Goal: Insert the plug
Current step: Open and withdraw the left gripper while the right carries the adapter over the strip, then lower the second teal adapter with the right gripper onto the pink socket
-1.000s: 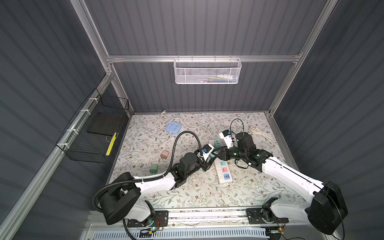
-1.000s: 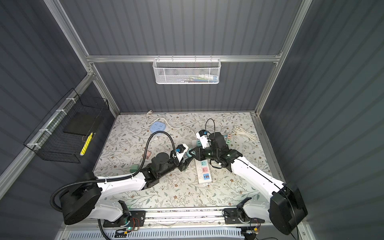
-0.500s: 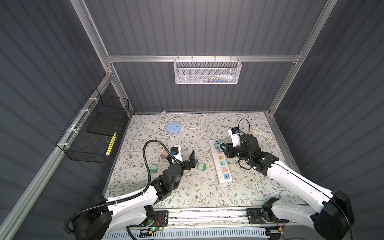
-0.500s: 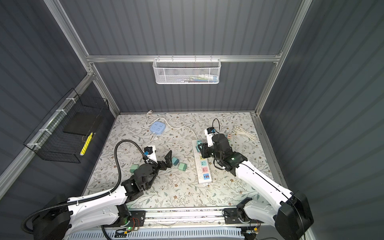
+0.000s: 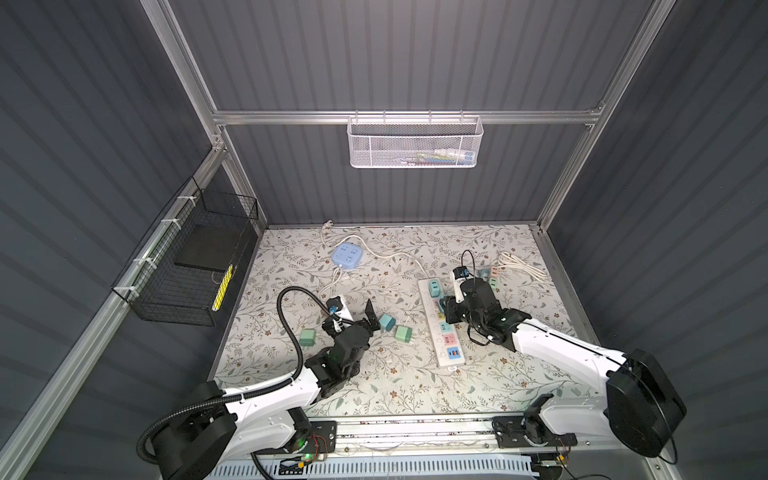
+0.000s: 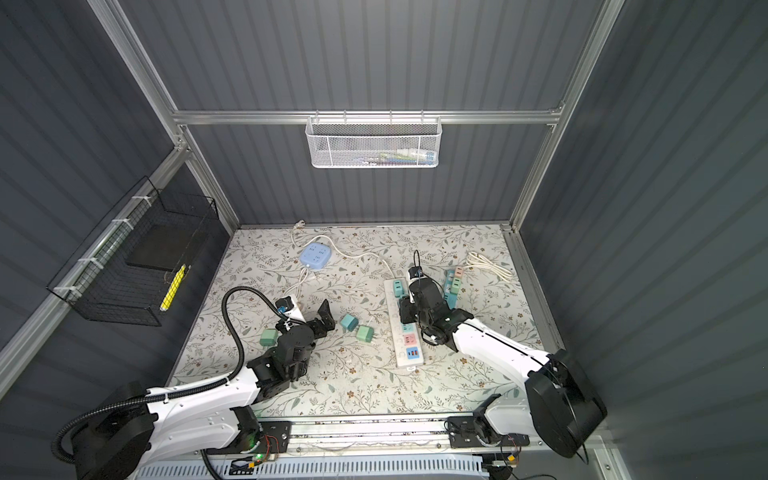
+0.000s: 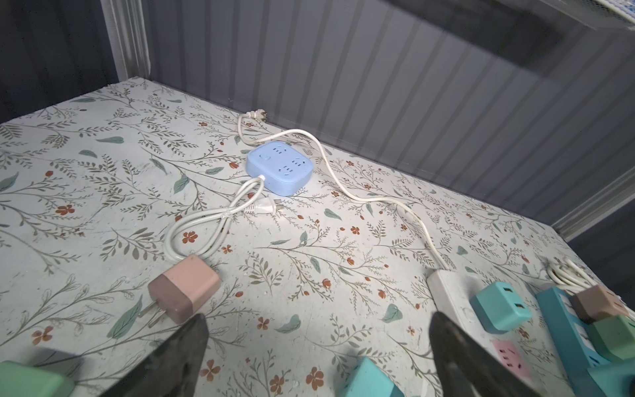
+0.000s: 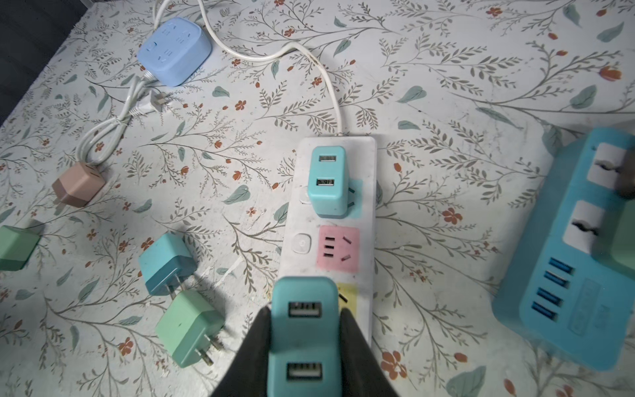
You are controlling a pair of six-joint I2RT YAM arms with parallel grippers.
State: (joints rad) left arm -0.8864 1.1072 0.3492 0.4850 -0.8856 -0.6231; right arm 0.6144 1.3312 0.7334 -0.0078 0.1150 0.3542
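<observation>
Jaws of the right gripper clamp a teal plug, held just over the yellow socket of the white power strip. Its prongs are hidden, so insertion looks not yet finished. A matching adapter sits in the end socket. The left gripper hangs wide apart and empty near the loose plugs.

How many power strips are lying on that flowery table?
3: the light-blue square strip near the back, the long white strip mid-table, and the blue strip just right of it. None seems hidden.
</observation>
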